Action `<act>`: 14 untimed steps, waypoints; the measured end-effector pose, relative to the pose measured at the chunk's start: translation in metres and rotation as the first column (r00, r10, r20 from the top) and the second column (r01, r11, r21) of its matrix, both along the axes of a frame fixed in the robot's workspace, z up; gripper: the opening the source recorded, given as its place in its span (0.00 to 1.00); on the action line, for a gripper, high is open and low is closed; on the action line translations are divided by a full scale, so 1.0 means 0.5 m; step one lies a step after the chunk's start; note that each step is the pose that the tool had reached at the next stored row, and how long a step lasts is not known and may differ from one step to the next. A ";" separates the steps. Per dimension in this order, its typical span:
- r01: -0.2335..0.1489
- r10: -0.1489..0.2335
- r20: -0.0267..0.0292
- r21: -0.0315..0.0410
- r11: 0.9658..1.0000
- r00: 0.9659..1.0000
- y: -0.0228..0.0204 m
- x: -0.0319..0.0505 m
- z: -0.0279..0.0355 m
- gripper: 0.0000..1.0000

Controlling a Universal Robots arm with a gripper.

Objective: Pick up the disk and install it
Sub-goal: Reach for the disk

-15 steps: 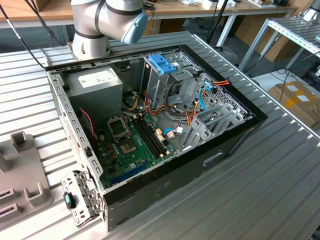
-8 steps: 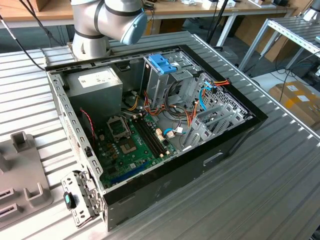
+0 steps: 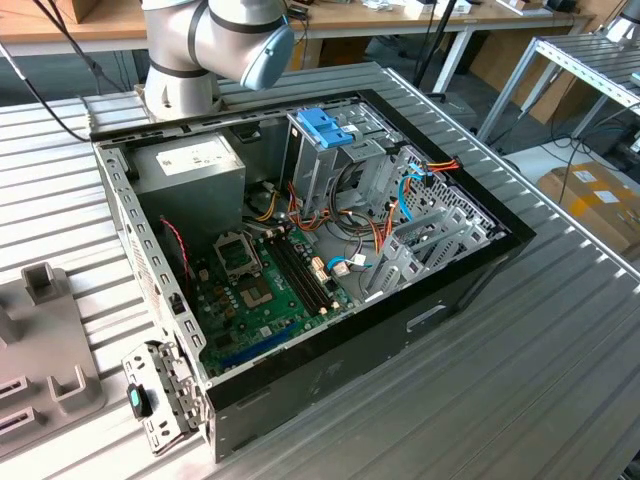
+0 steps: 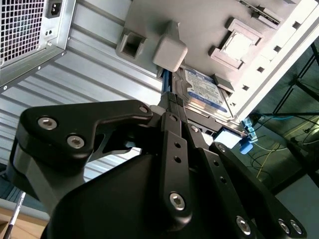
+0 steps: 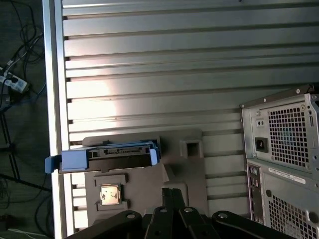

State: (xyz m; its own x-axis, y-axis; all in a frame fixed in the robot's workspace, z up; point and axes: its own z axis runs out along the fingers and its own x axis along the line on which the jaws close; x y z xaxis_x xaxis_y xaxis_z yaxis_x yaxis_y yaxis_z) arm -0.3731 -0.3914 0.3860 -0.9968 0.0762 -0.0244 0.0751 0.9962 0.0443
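The disk [image 5: 119, 158] lies in a grey holder plate [image 5: 192, 169] on the ribbed metal table, behind the computer's back panel. Light-blue plastic frames its edge. In the second wrist view the disk [image 4: 207, 92] shows a silver body with a white and blue label. My gripper [image 5: 168, 191] hovers by the disk's corner, apart from it, its black fingers drawn together with nothing between them. In the second wrist view the gripper [image 4: 173, 107] ends next to the blue rail. The open computer case [image 3: 470, 290] holds a tall metal drive cage [image 3: 318, 165].
The computer's rear panel [image 5: 284, 149] with its fan grille stands close beside the holder plate. The table's edge [image 5: 52, 99] runs just past the disk, with cables on the floor beyond. The same grey holder plate lies at the exterior view's left. The arm's base [image 3: 220, 40] rises behind the case.
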 end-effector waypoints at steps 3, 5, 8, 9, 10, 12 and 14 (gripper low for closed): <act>0.000 0.000 0.000 0.000 1.000 1.000 0.0029 0.000 0.000 0.11; 0.000 0.000 0.000 0.000 1.000 1.000 0.0049 0.000 0.000 0.11; 0.000 0.000 0.000 0.000 1.000 1.000 0.0073 0.000 0.000 0.11; 0.000 0.000 0.000 0.000 1.000 1.000 0.0076 0.000 0.000 0.11; 0.000 0.000 0.000 0.000 1.000 1.000 0.0082 0.000 0.000 0.11; 0.000 0.000 0.000 0.000 1.000 1.000 0.0085 0.000 0.000 0.11; 0.000 0.000 0.000 0.000 1.000 1.000 0.0095 0.000 0.000 0.11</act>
State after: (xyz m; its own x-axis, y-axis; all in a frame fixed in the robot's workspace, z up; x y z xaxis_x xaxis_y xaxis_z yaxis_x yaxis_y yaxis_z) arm -0.3731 -0.3867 0.3860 -0.9968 0.0763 -0.0245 0.0752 0.9962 0.0443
